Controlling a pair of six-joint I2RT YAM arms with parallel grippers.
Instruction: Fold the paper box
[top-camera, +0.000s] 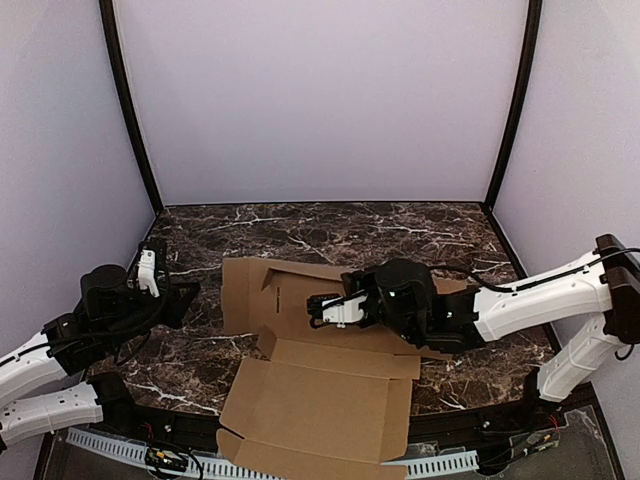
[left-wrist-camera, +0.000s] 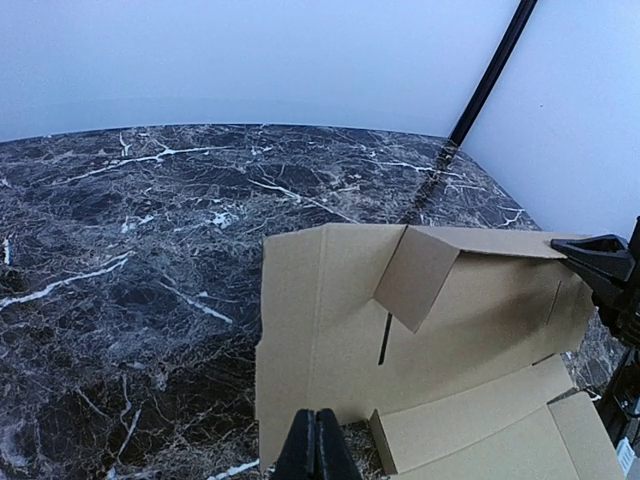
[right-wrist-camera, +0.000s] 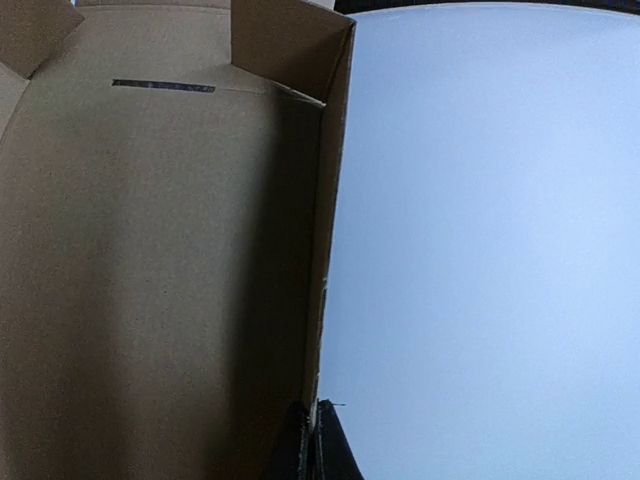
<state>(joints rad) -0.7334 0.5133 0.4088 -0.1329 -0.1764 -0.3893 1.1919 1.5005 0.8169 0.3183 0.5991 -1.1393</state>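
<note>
Left gripper (left-wrist-camera: 315, 447): shut tight, fingers pressed flat together, nothing between them, nothing touched. Hangs over bare marble table (left-wrist-camera: 120, 260), with the paper box (top-camera: 320, 395) ahead of the fingertips and off toward the other arm, near but apart.

Right gripper (top-camera: 318, 308): likewise closed, fingers meeting with no gap. Reaches along the top edge of the box's raised far panel. Touches cardboard at the tips: an upright wall (right-wrist-camera: 325, 200), edge-on, straight ahead of the fingertips, brown face to one side, white backdrop (right-wrist-camera: 500, 250) to the other. Pinched or merely pressed against: cannot tell.

Box itself: plain brown die-cut sheet, mostly spread flat on the table, under and in front of the right gripper, widest panel stretching back past that gripper's wrist to the near table edge and hanging over it.

From above only: both arms at once, the whole outline of the sheet, the overhang.

From the left wrist: a small flap (left-wrist-camera: 415, 275) leaning inward off the far strip, a narrow slot (left-wrist-camera: 384, 340) below it, and the right gripper's dark tip at the top edge of that strip, seen side-on.

From the right wrist: the wall's inner face up close, a dark slot beyond the fingertips, folded corner pieces at the far end. Table hidden there.
</note>
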